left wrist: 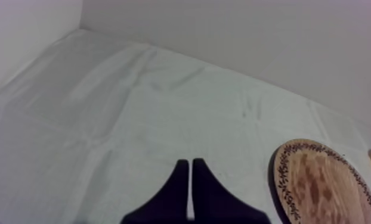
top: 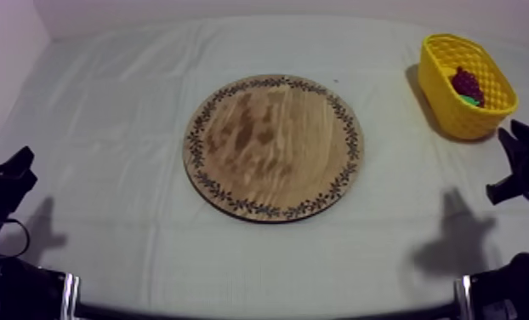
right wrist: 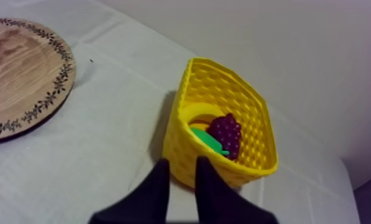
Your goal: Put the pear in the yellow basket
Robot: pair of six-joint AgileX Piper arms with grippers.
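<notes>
- Now, our left gripper (left wrist: 189, 162) hangs well above the near left of the table. Its two black fingers lie pressed together as a narrow wedge with nothing between them.
- Our right gripper (right wrist: 181, 159) hangs at the right side, just on the near side of the yellow basket (right wrist: 247, 89). Its fingers stand a little apart and hold nothing; the basket's wall and the cloth (top: 106, 128) show through the gap.
- The wooden board (top: 272, 145) lies flat in the middle of the table, well apart from both grippers. Its grain shows across the whole top inside the patterned rim.
- The yellow basket stands at the far right, clear of the board.
- Inside the basket lies a bunch of grapes (right wrist: 226, 134) with a green piece (right wrist: 207, 140) touching it on its near side.
- Beneath and to the left of the grapes we see a yellow rounded shape (right wrist: 198, 112) against the basket's inner wall — it may be the pear, but we cannot tell, as its colour runs into the basket's own.
</notes>
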